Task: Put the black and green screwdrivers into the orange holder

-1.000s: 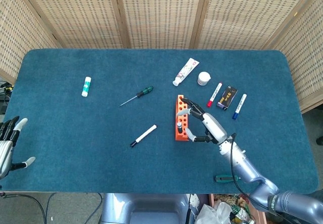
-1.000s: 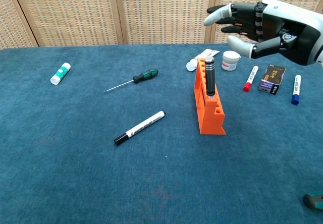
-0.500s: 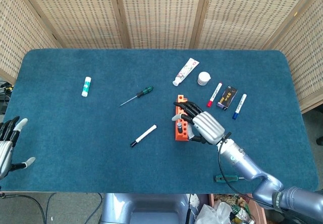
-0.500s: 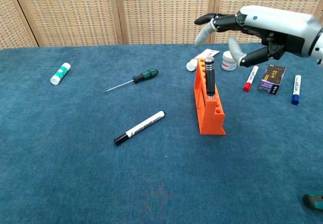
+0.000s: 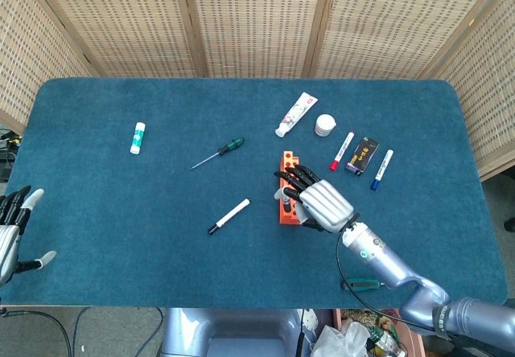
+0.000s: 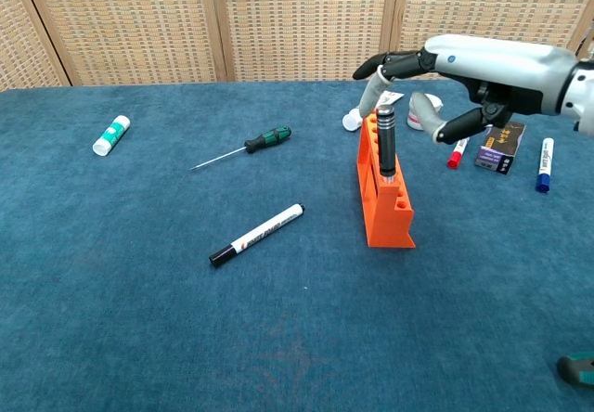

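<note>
The orange holder (image 6: pixel 384 204) (image 5: pixel 283 211) stands mid-table with the black screwdriver (image 6: pixel 386 143) upright in one of its holes. My right hand (image 6: pixel 464 67) (image 5: pixel 315 201) hovers just above and right of that handle, fingers spread and holding nothing. The green-handled screwdriver (image 6: pixel 243 147) (image 5: pixel 218 153) lies flat on the blue cloth, well left of the holder. My left hand (image 5: pixel 14 227) rests open at the table's left edge, far from everything.
A black-capped white marker (image 6: pixel 257 235) lies left of the holder. Behind and right of it are a white tube (image 5: pixel 297 114), a small white jar (image 5: pixel 325 125), a red marker (image 6: pixel 459 144), a black box (image 6: pixel 499 146) and a blue marker (image 6: pixel 545 164). A glue stick (image 6: pixel 110 135) lies far left. Another green tool (image 5: pixel 360 285) lies at the front edge.
My right hand has drifted left and lowered, turning palm-down over the holder and the black screwdriver. The left hand and the objects on the table have not moved.
</note>
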Tool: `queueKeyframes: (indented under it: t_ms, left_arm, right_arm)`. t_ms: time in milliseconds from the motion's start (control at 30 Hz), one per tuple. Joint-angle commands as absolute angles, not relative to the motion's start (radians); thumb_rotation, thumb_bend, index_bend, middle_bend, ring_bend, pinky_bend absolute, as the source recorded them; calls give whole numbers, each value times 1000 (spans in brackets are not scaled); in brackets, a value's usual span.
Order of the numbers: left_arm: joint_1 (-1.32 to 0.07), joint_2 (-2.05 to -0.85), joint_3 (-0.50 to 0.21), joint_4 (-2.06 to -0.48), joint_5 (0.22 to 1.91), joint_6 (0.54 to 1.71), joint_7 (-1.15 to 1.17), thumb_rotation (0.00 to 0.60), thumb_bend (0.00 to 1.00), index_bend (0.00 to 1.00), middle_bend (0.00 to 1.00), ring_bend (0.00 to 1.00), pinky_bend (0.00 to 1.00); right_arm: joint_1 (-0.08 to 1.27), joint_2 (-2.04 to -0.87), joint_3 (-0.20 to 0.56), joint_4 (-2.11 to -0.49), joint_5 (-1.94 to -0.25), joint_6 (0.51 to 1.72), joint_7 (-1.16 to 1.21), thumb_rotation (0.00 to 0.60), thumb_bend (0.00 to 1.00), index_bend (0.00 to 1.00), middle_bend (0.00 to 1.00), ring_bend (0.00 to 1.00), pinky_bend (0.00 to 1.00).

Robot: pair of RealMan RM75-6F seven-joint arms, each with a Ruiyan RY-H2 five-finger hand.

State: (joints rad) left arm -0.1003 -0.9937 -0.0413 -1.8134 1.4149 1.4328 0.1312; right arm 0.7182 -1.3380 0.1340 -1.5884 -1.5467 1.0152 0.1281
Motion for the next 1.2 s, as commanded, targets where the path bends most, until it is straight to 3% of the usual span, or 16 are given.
queueKeyframes:
  t_ms: [33,500,1200]
  left_arm:
    - [-101,-994,-41,-1813,1416,1431,133,600,0,0,0,0,0]
    - [-101,-995,-40,-1814,1417,1432,136,600,0,0,0,0,0]
    - [-99,-996,-40,-1814,1417,1435,135,600,0,0,0,0,0]
  right_arm:
    - [717,-1334,130,-1591,-1547,1016,121,600,832,325,96,0,0]
    - [698,-1308,104,-1606,-1556,1038,105,600,832,380,181,0,0]
    - [666,-1311,108,-1580,-1613,1158,188,600,832,380,183,0,0]
